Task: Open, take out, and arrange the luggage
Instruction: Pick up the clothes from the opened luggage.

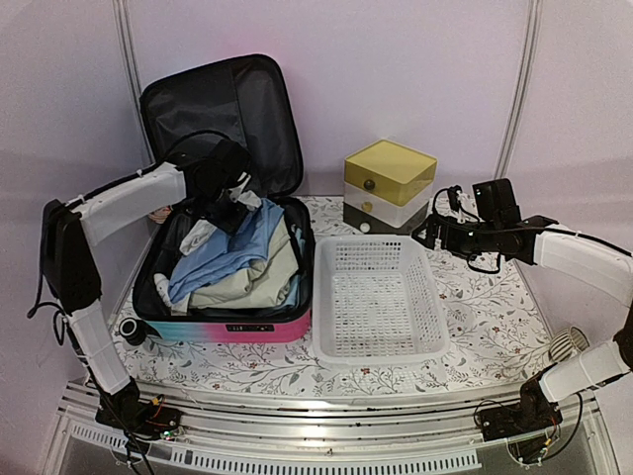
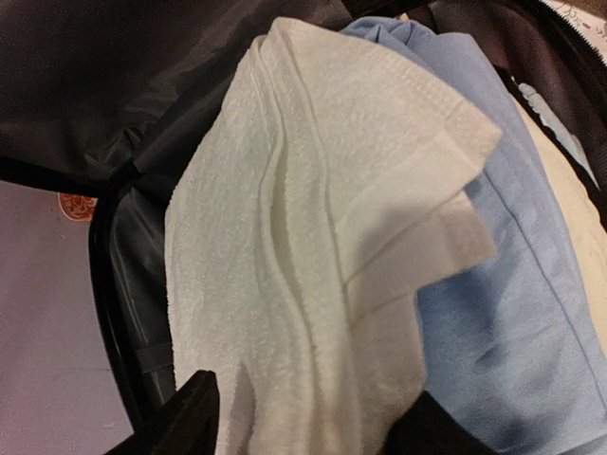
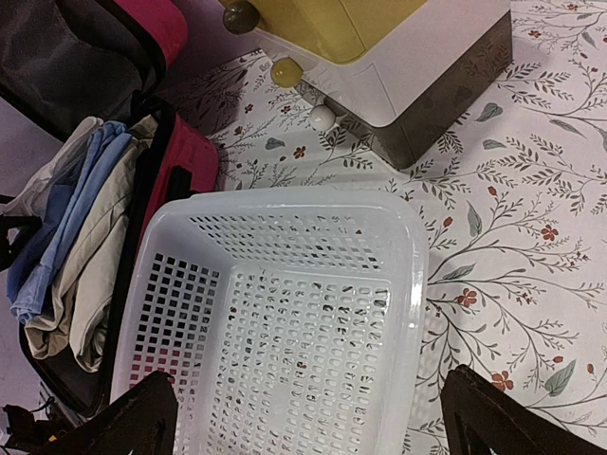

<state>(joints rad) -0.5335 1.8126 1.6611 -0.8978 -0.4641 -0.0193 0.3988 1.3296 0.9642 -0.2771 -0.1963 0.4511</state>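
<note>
left gripper (image 2: 313, 422) straddles a white towel (image 2: 313, 237) in the open luggage (image 1: 237, 327) at the left edge of the bench (image 1: 485, 327), grip unclear; right gripper (image 3: 313, 417) hangs wide open by the mesh basket (image 3: 410, 284).

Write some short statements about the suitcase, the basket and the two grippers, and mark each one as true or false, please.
1. The luggage stands open, with its lid raised at the back. True.
2. The basket holds folded clothes. False: it is empty; the clothes lie in the luggage.
3. The white towel lies between the fingers of the left gripper. True.
4. The right gripper is shut on the drawer box. False: it is open, holds nothing and does not touch the box.
5. Seen from the top camera, the basket stands left of the luggage. False: it stands to the right of it.
</note>
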